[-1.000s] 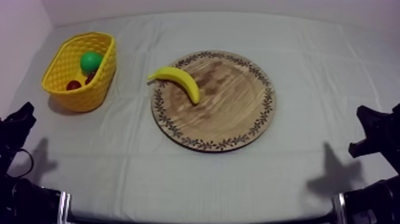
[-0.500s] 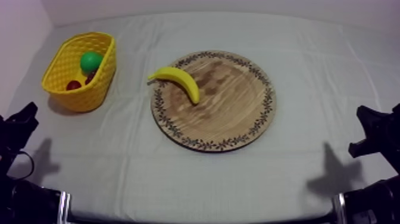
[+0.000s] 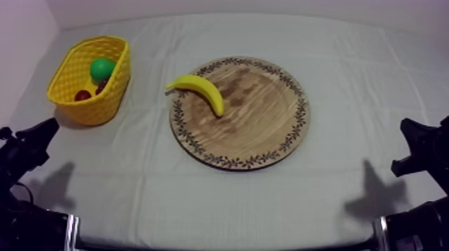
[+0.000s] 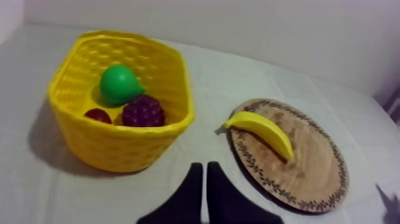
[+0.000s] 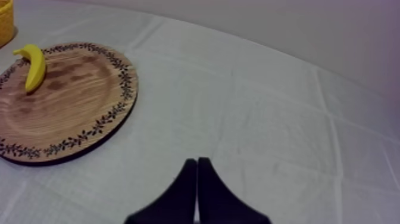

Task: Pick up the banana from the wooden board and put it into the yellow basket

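Note:
A yellow banana lies on the left part of the round wooden board, its stem end over the patterned rim. The yellow basket stands at the far left of the table. My left gripper sits low at the left, below the basket, fingers together as a narrow wedge; from its wrist the basket and banana lie ahead. My right gripper rests low at the right, shut on nothing, with the board and banana far off.
The basket holds a green pear, a dark bunch of grapes and a small red fruit. Grey-white cloth covers the table, with open room between basket and board and in front of the board.
My left gripper has moved a little to the right. The right arm, banana and basket have not moved.

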